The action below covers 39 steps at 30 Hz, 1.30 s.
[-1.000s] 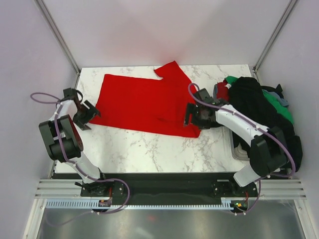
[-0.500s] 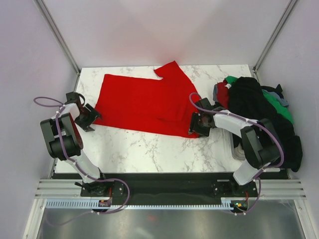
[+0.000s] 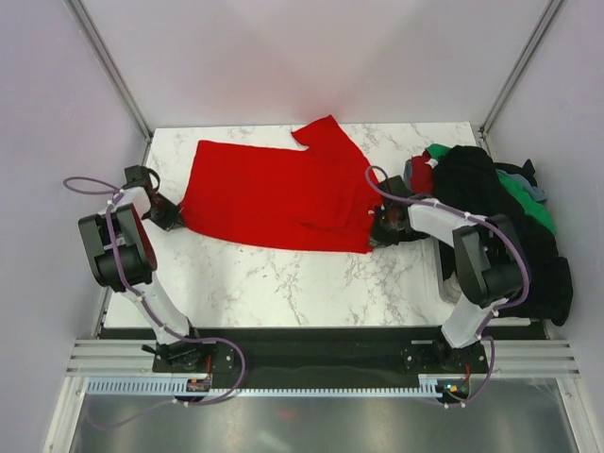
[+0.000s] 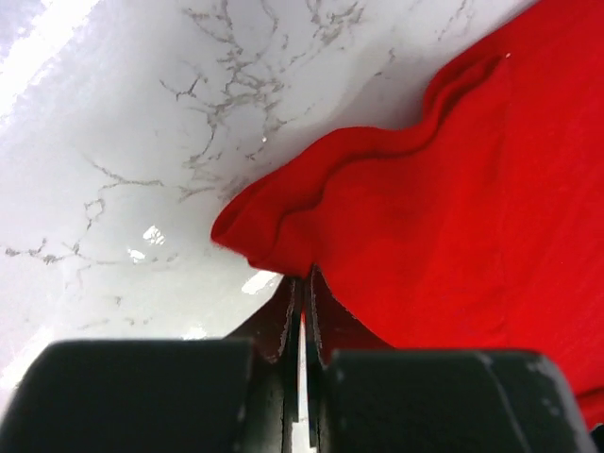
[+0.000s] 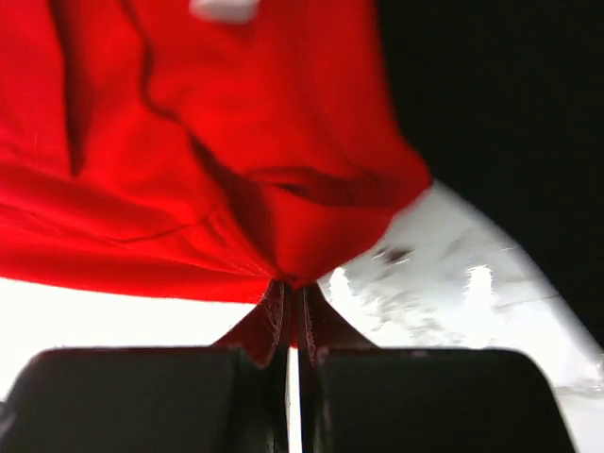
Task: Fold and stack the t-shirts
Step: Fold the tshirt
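Top external: left gripper (image 3: 169, 215) clamps red shirt's (image 3: 274, 193) left edge; right gripper (image 3: 377, 230) clamps its near right corner

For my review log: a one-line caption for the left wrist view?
Left gripper shut on a bunched corner of the red t-shirt, on the marble table.

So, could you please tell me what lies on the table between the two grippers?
The red t-shirt, spread out, fills the whole stretch from left gripper to right gripper, each pinching a near corner; the top external view shows it.
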Each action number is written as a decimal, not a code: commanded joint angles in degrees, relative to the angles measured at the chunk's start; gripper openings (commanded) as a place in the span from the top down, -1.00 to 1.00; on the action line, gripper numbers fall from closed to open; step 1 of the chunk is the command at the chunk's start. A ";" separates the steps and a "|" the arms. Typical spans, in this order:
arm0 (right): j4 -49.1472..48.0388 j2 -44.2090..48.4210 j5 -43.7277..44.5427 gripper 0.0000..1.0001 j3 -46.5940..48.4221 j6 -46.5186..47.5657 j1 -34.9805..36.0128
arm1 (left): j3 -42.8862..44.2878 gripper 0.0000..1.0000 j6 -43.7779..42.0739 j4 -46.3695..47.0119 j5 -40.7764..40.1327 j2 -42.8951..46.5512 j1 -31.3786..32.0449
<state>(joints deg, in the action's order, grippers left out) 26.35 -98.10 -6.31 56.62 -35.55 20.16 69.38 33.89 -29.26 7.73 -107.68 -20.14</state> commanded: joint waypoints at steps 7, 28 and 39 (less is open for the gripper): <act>12.40 7.83 7.62 1.00 13.52 5.05 -6.01 | -2.22 0.96 1.26 -6.95 -1.84 21.52 -3.05; 9.86 27.52 -0.90 0.30 -21.37 -12.78 -7.51 | -35.64 0.76 9.88 -9.05 14.86 44.74 -21.69; 17.33 31.48 8.04 -0.38 -6.99 -11.56 -1.11 | -31.42 -0.99 11.73 -15.74 17.93 58.02 -21.78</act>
<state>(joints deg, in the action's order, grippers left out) 40.66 -69.23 -4.43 41.58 -46.37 15.59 34.65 44.71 -43.03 22.06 -50.70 -41.71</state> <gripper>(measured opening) 0.688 0.992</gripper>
